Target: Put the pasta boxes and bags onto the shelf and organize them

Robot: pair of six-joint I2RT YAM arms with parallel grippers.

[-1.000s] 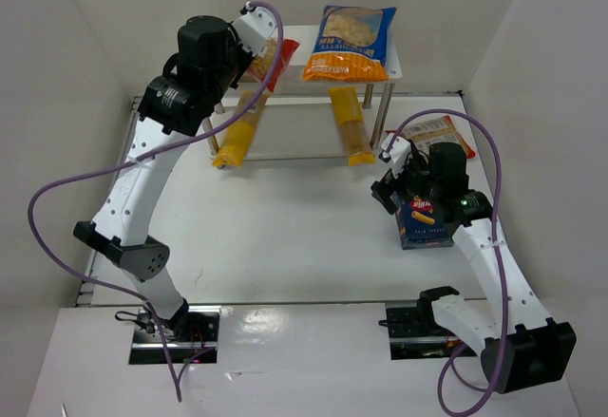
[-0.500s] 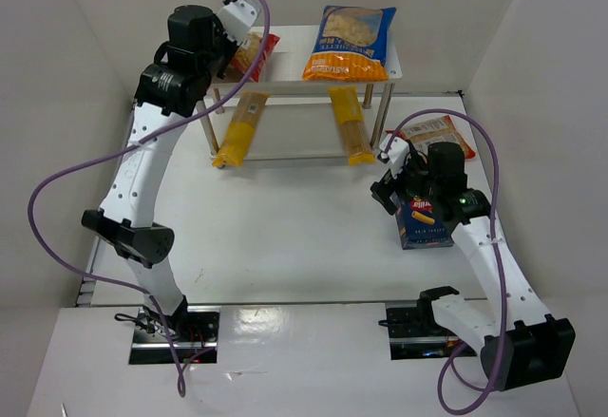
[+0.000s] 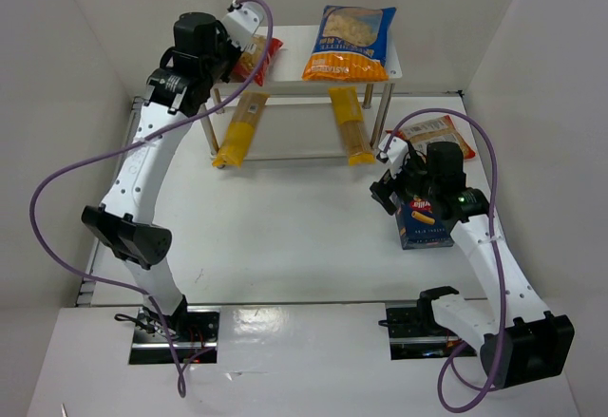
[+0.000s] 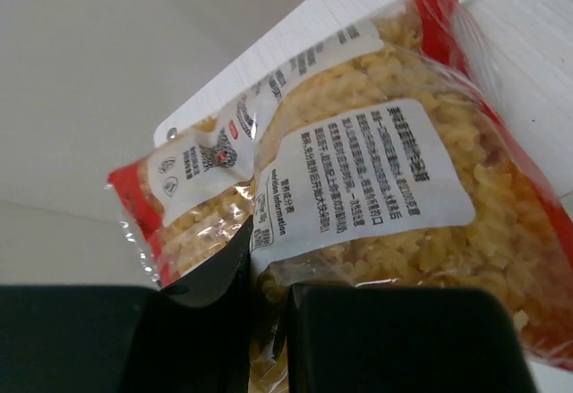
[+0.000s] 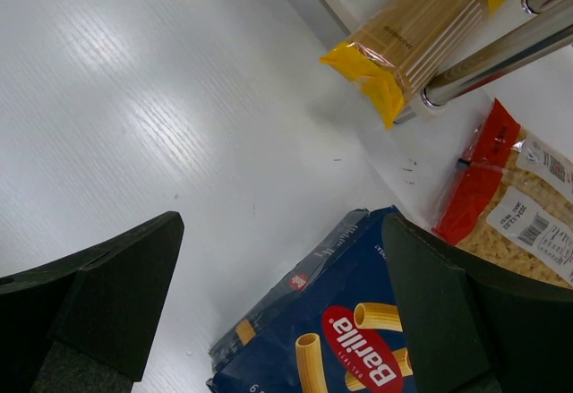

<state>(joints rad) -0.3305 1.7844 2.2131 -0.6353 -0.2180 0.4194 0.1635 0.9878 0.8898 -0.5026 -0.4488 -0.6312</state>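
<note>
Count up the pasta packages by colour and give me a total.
red bags: 2
orange-and-blue bag: 1
yellow spaghetti packs: 2
blue box: 1
Total: 6

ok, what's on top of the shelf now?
Orange-and-blue bag lies on the right half; red bag at the left end, pinched in the left gripper. The left arm covers that corner of the shelf, so anything there is hidden.
</note>
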